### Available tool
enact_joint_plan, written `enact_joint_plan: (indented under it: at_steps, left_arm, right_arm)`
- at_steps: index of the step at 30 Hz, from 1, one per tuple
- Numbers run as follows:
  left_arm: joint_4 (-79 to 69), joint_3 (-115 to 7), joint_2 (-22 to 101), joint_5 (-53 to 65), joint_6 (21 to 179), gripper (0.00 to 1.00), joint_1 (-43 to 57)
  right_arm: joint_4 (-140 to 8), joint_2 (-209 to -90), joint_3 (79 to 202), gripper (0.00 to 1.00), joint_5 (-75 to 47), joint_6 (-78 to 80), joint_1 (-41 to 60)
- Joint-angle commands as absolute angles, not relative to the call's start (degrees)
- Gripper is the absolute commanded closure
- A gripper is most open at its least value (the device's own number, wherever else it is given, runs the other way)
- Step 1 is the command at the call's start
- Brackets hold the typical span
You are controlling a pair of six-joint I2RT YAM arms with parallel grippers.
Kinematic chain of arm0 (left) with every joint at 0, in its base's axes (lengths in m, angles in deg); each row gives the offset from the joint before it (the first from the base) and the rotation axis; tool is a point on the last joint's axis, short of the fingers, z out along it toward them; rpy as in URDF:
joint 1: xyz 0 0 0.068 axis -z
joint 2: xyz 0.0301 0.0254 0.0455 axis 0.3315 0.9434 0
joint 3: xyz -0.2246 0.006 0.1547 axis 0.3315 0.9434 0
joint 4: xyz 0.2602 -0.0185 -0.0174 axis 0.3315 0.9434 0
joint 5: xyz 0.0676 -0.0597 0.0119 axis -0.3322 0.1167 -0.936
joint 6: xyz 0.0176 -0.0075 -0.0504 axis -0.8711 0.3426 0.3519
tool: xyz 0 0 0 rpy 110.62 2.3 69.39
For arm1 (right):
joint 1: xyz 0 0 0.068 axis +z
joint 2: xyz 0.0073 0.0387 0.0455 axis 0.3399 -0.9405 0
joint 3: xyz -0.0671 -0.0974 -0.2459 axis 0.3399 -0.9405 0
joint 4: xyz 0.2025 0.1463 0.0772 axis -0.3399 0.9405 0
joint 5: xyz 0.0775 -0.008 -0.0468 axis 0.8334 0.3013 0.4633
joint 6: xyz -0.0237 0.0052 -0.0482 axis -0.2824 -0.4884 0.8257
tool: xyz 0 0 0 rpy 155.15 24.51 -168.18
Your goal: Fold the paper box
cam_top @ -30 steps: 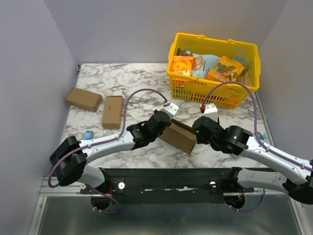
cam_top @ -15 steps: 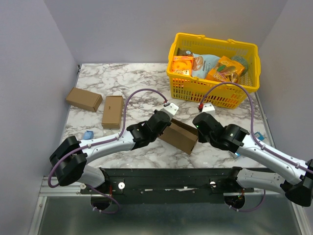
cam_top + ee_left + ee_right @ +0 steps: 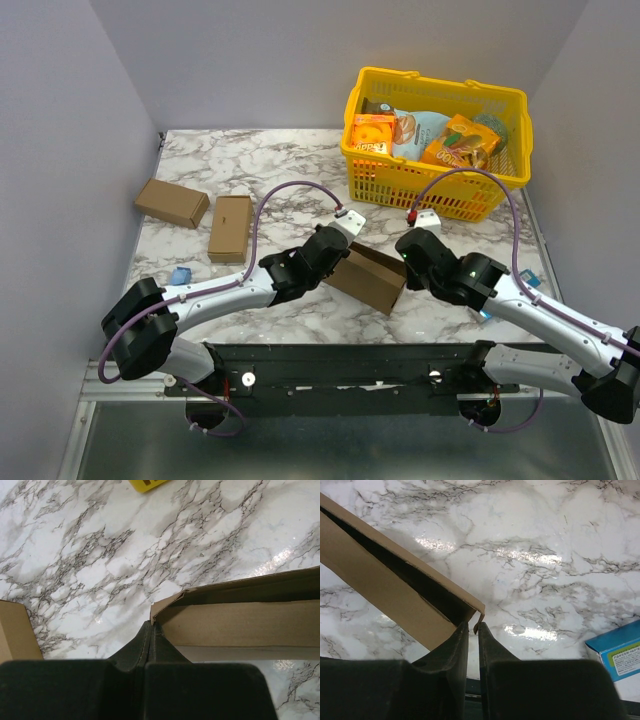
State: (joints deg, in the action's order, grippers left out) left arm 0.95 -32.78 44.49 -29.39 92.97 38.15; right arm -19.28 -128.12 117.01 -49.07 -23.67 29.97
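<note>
While both arms reach in from the near edge, I see my left gripper (image 3: 150,632) pressed fully closed at one end corner of the paper box (image 3: 372,278), which is held above the marble table (image 3: 290,160). My right gripper (image 3: 473,627) is almost closed, pinching a tab at the other end. Beyond stands the yellow basket (image 3: 437,80).

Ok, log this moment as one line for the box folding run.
left gripper: shut on paper box corner | right gripper: shut on its other end | paper box: open, held above table
</note>
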Motion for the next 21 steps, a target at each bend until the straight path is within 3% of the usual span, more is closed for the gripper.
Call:
enact_joint_plan:
  at_steps: [1, 3, 21]
  left_arm:
    - [10.6, -29.5, 47.0, -21.9, 95.9, 1.00, 39.2]
    - [10.8, -29.4, 47.0, -21.9, 96.1, 1.00, 39.2]
    - [11.0, -29.0, 46.3, -22.2, 96.4, 1.00, 39.2]
  right_arm:
    - [-18.2, -127.8, 116.5, 0.78, -50.0, -24.7, 29.5]
    - [-17.4, -127.7, 116.6, 0.74, -50.9, -24.7, 29.5]
    - [-18.1, -127.5, 115.2, 0.76, -51.7, -24.0, 28.0]
